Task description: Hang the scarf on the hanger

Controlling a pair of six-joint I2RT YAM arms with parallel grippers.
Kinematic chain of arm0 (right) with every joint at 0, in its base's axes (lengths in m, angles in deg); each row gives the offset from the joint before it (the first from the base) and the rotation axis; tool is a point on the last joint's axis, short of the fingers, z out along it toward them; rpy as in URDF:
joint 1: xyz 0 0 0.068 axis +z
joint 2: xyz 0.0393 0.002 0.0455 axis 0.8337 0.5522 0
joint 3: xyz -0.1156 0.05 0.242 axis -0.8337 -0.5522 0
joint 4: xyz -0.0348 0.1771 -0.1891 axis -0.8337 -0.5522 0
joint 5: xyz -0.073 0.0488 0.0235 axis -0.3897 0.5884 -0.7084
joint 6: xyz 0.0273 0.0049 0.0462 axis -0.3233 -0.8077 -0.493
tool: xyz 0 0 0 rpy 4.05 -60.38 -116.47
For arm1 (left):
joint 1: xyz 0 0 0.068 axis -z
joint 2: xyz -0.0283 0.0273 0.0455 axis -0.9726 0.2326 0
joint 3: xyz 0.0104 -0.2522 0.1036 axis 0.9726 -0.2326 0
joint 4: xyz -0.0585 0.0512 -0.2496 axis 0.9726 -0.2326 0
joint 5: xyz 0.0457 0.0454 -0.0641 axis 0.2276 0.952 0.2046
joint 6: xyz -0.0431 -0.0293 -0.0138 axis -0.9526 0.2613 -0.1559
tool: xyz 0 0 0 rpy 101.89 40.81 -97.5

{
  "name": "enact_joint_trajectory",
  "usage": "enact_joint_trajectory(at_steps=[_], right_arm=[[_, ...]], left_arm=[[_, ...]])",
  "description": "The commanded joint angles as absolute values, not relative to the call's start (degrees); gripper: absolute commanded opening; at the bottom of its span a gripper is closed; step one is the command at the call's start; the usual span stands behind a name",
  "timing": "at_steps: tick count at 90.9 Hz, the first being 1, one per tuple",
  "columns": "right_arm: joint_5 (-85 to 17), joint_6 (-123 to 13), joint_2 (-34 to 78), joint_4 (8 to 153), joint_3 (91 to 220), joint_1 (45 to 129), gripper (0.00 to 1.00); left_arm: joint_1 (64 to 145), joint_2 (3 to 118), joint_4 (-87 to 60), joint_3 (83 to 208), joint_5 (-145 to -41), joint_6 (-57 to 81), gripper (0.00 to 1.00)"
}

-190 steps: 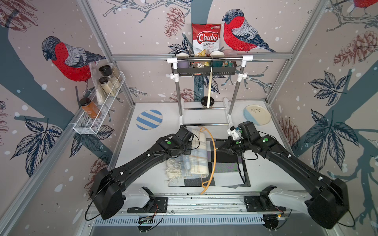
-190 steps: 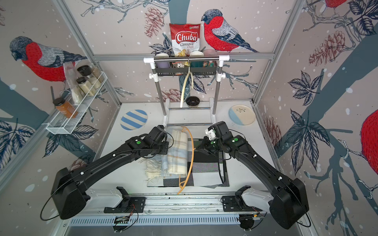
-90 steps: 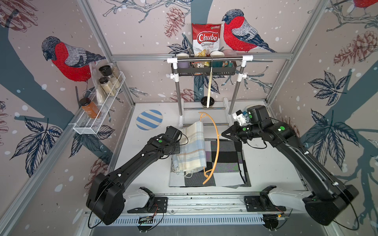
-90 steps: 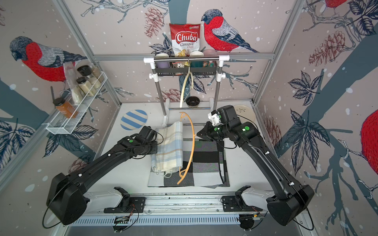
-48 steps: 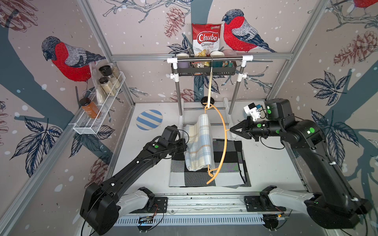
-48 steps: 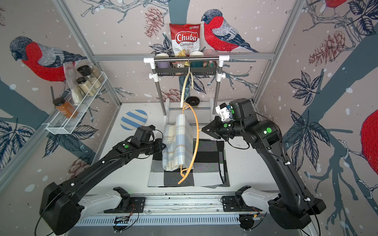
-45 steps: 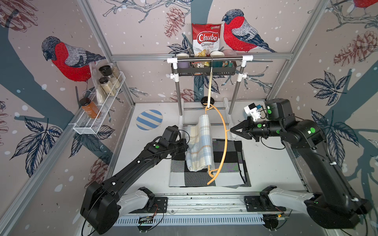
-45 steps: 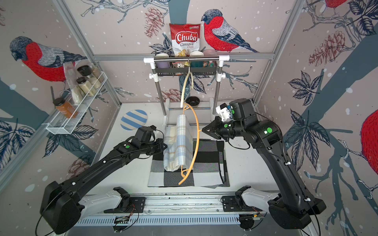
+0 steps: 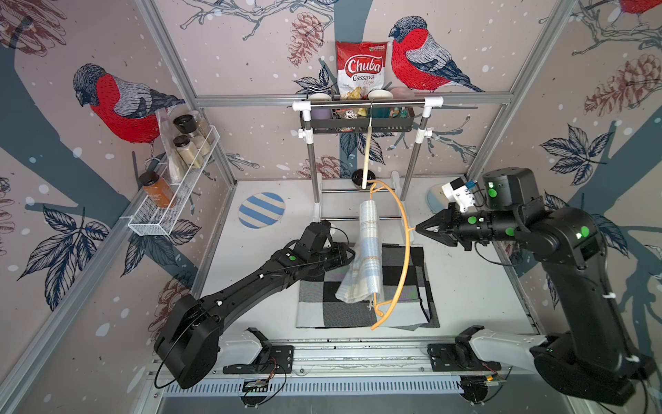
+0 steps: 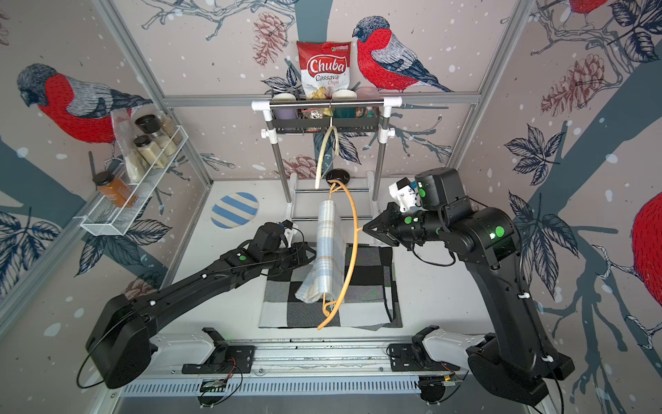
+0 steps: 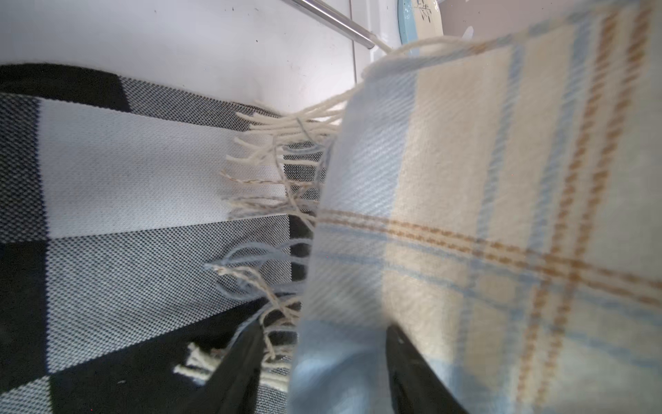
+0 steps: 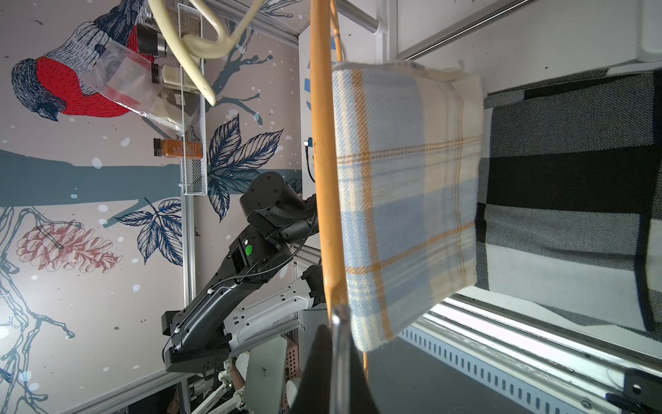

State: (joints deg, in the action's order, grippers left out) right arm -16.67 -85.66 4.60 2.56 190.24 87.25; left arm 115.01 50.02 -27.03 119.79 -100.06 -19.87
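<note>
An orange hanger (image 9: 406, 251) (image 10: 354, 229) hangs upright in the air above the table, and my right gripper (image 9: 417, 229) (image 10: 364, 226) is shut on its hook, at the neck; in the right wrist view the fingertips (image 12: 335, 322) pinch the orange hanger (image 12: 322, 143). A pale blue and cream plaid scarf (image 9: 369, 251) (image 10: 327, 243) (image 12: 404, 179) is draped over the hanger's lower bar, both halves hanging down. My left gripper (image 9: 349, 254) (image 10: 311, 255) stands open at the scarf's left side. In the left wrist view a fold of the scarf (image 11: 465, 215) lies loosely between its spread jaws (image 11: 324, 333).
A black, grey and white checked cloth (image 9: 412, 286) lies on the table under the hanger. Behind stands a rack with a rail (image 9: 365, 104), a cream hanger (image 9: 366, 157) on it. A striped disc (image 9: 261, 209), a blue plate (image 9: 435, 197) and a wire shelf (image 9: 172, 186) are nearby.
My right gripper has lifted the hanger upright off the cloth, with the scarf over its bar. My left gripper has opened and let go of the scarf.
</note>
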Motion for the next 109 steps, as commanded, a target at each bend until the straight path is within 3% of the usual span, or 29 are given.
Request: enact_joint_trajectory(at_steps=[1, 16, 34, 57, 90, 109], right_arm=[[-16.0, -84.3, 5.1, 0.1, 194.2, 87.3, 0.00], [-17.0, -83.5, 8.0, -3.2, 200.0, 87.3, 0.00], [-15.3, -83.1, 9.9, -4.3, 203.7, 87.3, 0.00], [-12.8, -80.6, 14.0, -8.5, 213.8, 86.9, 0.00], [-9.3, -81.5, 12.5, -4.2, 211.6, 86.1, 0.00], [-8.1, -82.7, 12.0, -2.2, 210.4, 86.0, 0.00]], left_arm=[[115.1, 47.7, -29.9, 120.0, -96.7, -16.4, 0.63], [113.0, 43.4, -27.0, 116.0, -98.5, -17.0, 0.70], [112.7, 43.7, -10.5, 110.2, -107.8, -24.5, 0.67], [110.9, 41.1, 3.4, 103.9, -112.2, -32.4, 0.67], [108.8, 34.1, 3.9, 100.7, -113.9, -34.6, 0.66], [108.6, 37.8, 14.2, 97.5, -115.5, -38.6, 0.66]])
